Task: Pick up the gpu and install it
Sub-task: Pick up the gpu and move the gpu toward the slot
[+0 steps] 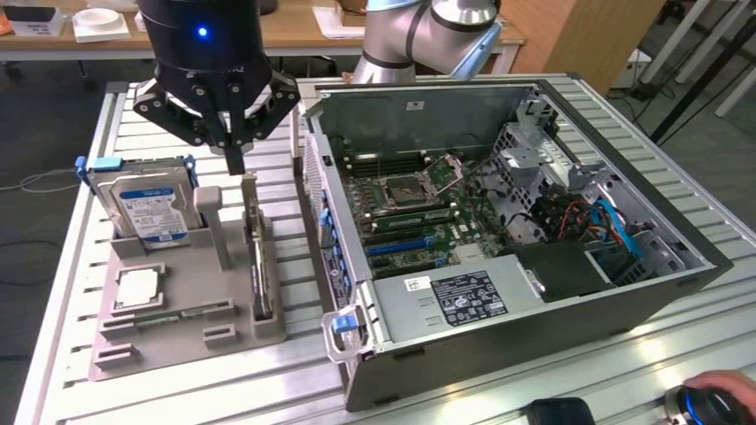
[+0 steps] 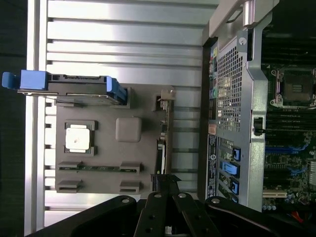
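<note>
End effector [image 1: 235, 164] closed at or just above gpu [image 1: 255, 257], which stands on edge in grey holder [image 1: 177, 332] on desk [image 1: 59, 310]; whether it grips the gpu cannot be told. Wrist view looks down gpu's top edge; exterior view shows its side and the open PC case [image 1: 661, 292].

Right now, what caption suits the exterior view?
Shut black gripper at or just above thin black gpu, upright in grey tray beside open computer case.

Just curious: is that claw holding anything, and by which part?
Cannot be told: the gripper is shut at or just above the gpu's top edge, which stands in its gray holder.
</note>
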Controlling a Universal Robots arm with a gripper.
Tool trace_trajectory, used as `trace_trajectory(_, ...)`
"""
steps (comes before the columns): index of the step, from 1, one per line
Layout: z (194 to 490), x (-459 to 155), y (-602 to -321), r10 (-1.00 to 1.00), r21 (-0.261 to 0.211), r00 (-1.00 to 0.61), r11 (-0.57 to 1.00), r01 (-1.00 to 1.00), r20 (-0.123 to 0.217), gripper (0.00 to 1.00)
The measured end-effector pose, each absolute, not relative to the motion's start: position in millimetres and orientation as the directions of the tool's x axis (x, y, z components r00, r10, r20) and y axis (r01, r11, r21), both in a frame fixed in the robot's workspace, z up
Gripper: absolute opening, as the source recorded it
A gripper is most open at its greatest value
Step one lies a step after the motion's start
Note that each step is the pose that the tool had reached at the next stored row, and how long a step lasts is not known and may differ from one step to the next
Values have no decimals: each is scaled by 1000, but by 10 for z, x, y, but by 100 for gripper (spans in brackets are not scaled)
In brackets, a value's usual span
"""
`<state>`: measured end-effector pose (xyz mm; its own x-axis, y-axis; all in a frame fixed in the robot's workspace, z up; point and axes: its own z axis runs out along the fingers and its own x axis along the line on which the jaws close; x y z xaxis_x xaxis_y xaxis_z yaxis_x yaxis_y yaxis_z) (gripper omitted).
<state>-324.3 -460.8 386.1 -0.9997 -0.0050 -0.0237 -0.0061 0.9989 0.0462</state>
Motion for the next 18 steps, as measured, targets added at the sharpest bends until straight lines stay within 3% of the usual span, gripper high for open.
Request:
trace_trajectory(12,3862,-3243,-4608,-5,46,-1000,999,-6,-24,11)
trace_trajectory(13,3862,-3243,-4608,-5,46,-1000,999,-6,-24,23)
trace_trajectory(14,3862,-3243,-4608,-5,46,-1000,999,-6,-24,23)
trace_trajectory(18,3862,-3243,-4608,-5,46,-1000,999,-6,-24,41)
